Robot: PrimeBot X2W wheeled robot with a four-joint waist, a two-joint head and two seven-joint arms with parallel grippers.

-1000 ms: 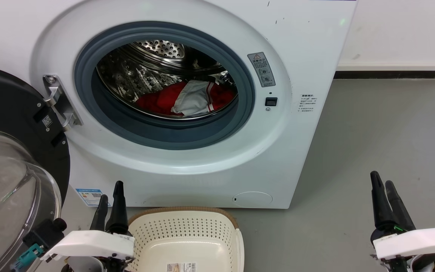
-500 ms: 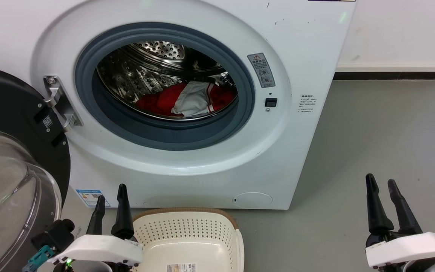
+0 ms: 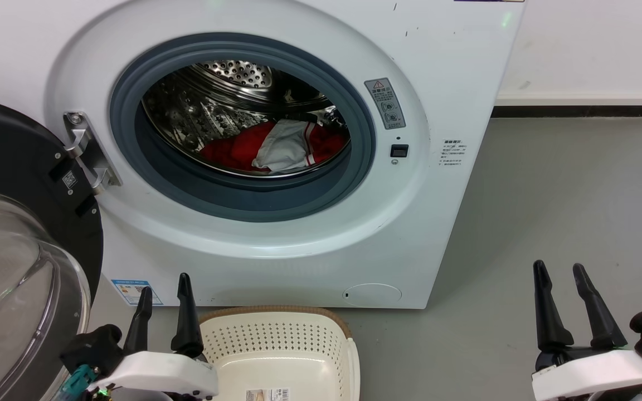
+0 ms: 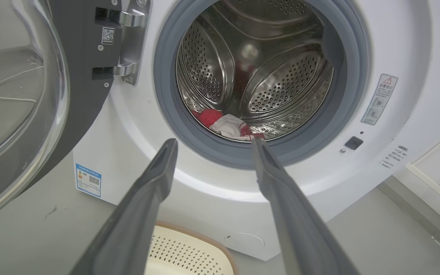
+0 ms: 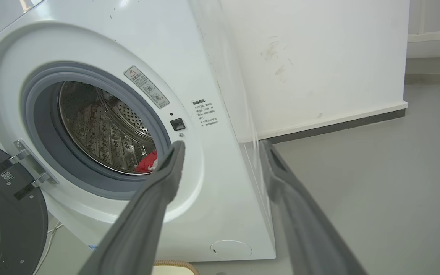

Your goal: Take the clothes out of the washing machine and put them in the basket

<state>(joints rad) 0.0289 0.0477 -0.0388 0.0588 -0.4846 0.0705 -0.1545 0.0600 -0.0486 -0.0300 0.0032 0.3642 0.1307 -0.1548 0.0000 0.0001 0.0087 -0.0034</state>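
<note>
Light was bright, soft and even, seemingly from overhead. The drum (image 3: 215, 106) glinted with small highlights; the glass door (image 3: 9, 278) at lower left carried pale reflections. A faint shadow lay on the floor (image 3: 577, 195) beside the washing machine (image 3: 455, 55). Wrist views bowed at their edges, the left gripper (image 4: 213, 141) slightly out of focus.

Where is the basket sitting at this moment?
In the head view the basket sits on the floor at bottom centre, in front of the washing machine, below its porthole, close beside the left gripper.
</note>
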